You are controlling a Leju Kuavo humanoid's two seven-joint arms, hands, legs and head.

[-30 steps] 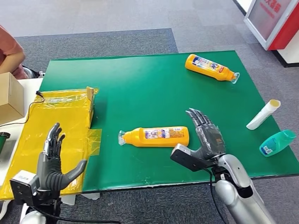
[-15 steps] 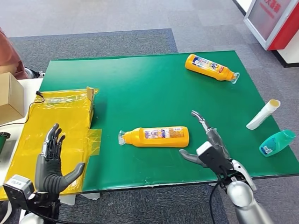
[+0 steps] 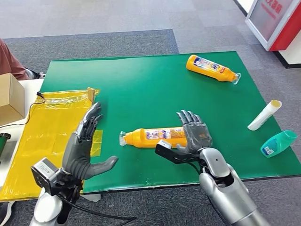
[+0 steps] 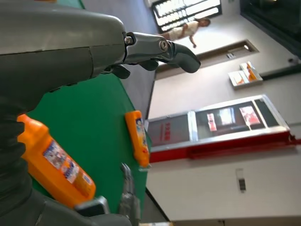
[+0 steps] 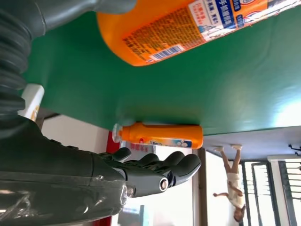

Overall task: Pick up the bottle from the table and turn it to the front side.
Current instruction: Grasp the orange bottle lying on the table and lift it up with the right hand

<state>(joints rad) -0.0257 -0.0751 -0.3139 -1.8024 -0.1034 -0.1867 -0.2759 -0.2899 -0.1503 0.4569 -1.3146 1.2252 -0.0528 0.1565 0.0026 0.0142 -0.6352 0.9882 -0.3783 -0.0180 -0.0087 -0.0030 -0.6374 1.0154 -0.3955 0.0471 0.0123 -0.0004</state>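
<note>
Grey carpet all round, green table mat (image 3: 156, 89) laid over it, seen from the head view. Orange bottle (image 3: 156, 137) lying on its side near the mat's front edge, clear cap pointing toward the robot's left, label facing up. Right hand (image 3: 193, 134) spread wide just at the bottle's base end, fingers apart, nothing grasped; touching the bottle or not, hard to tell. Left hand (image 3: 83, 146) raised over the front left of the mat, fingers fanned out, thumb stuck sideways, holding nothing, well apart from the bottle. Second orange bottle (image 3: 211, 68) lying near the far right corner. White tube (image 3: 265, 115) and teal bottle (image 3: 279, 143) at the right edge. Yellow plastic sheet (image 3: 46, 136) on the left, cardboard box (image 3: 11, 98) beside it, a person's sleeve (image 3: 11, 61) at the far left. Red and white display stand (image 3: 275, 21) at the top right.

Left wrist view: grey thumb (image 4: 163, 49) extended free over the green mat, orange bottle (image 4: 57, 162) lying close by the palm, second orange bottle (image 4: 138, 139) farther off near the mat's edge, red-framed display beyond.

Right wrist view: orange bottle's base (image 5: 170, 30) with barcode label close beside the ribbed cover, dark fingers (image 5: 156, 165) stretched out straight and clear of it, second orange bottle (image 5: 160, 135) lying at the mat's far edge, a person standing in the distance.
</note>
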